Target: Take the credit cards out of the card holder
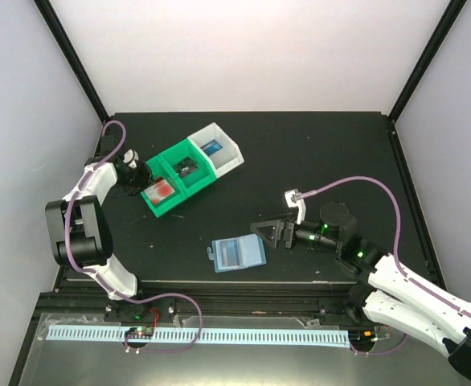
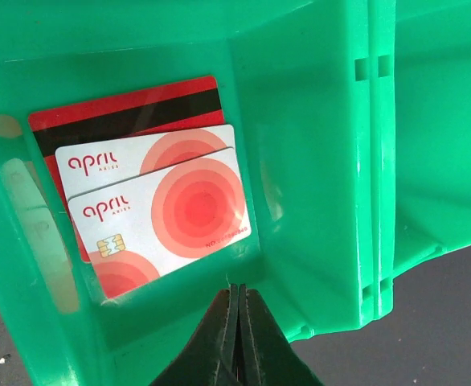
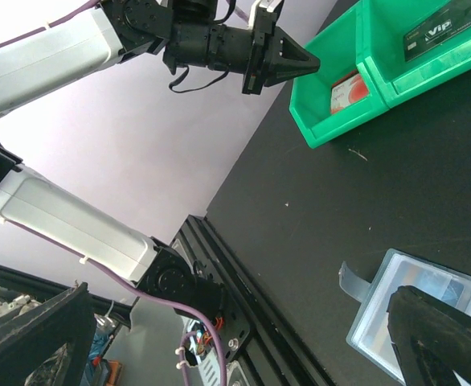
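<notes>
Matte table (image 1: 316,161) bears glossy green bin (image 2: 324,145) with seemingly 3 flat cards (image 2: 167,213); left hand (image 2: 237,318) pinched empty, right hand (image 1: 264,233) splayed empty.

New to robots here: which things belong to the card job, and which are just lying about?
Job: card holder; red cards; black card; blue card.
Just there: green bins; white bin, holding those cards.

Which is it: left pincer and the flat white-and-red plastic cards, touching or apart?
Apart. Left wrist view: bare green plastic bin shows between the shut left pincer and the white-and-red cards.
</notes>
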